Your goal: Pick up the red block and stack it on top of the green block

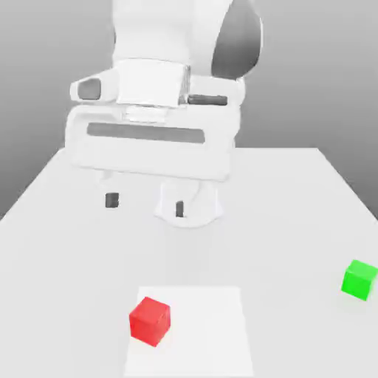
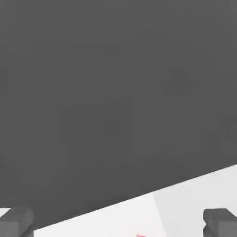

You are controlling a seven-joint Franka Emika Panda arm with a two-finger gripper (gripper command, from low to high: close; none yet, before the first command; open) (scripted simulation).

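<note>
One red cube, one green cube — fingers open above the table
At the exterior view's left, the fingers (image 1: 145, 204) stand wide apart, holding nothing; nearer the camera, the single red block (image 1: 150, 321), bright, matte and plain-faced, sits turned askew on one white square (image 1: 203, 332) — toward its left side; at far right, one plain bright green block (image 1: 359, 280) rests on the pale table (image 1: 295, 325).

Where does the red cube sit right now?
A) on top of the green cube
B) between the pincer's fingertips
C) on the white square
C: the red cube rests on the white square, near its edge on the exterior view's left.
</note>
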